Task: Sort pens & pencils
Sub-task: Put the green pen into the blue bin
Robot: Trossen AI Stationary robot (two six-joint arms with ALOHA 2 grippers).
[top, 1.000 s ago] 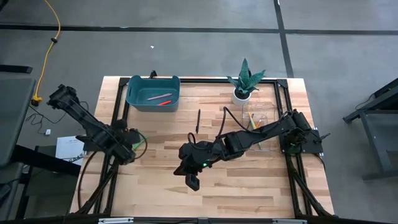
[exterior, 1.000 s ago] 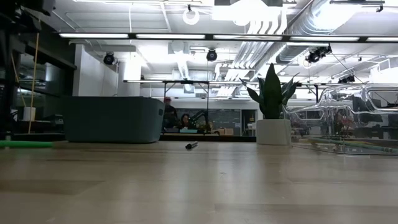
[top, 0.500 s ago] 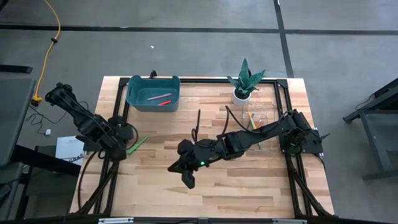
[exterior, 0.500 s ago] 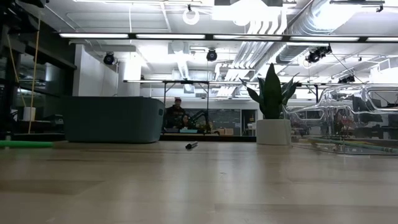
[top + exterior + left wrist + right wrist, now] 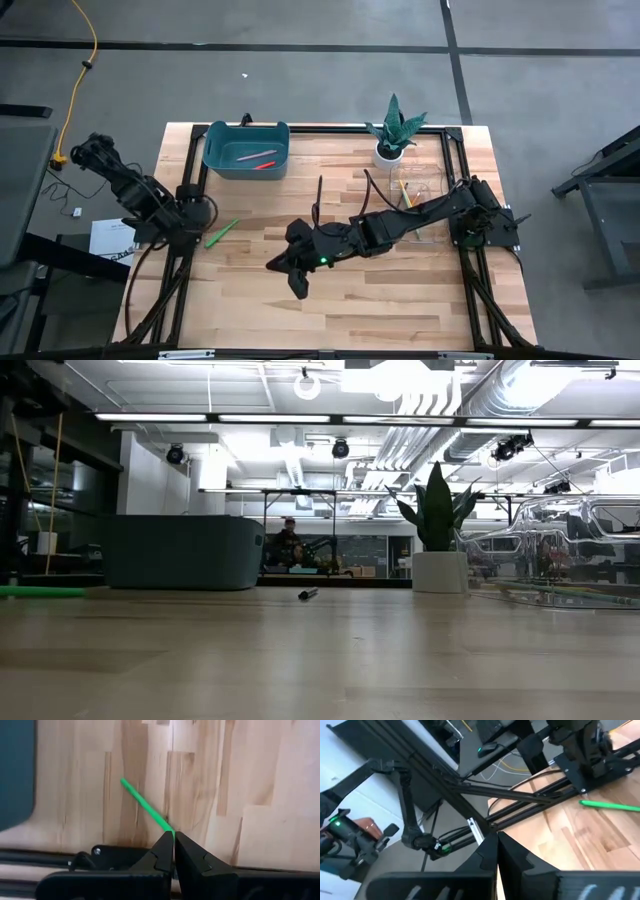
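High view: the green pen (image 5: 221, 232) lies on the table (image 5: 400, 300) left of centre, beside the left gripper (image 5: 196, 212). Left wrist view: its fingers press together, empty, so regrasping may push it. Right gripper (image 5: 297, 285) is closed mid-table.

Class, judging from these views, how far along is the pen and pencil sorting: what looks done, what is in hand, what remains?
Done: two pens, pink and red-orange, lie in the teal bin; slim pencils show in the clear container beside the plant.
In hand: nothing. The left gripper is shut beside the green pen; the right gripper is shut too.
Left: the green pen and the black pen lie loose on the table.
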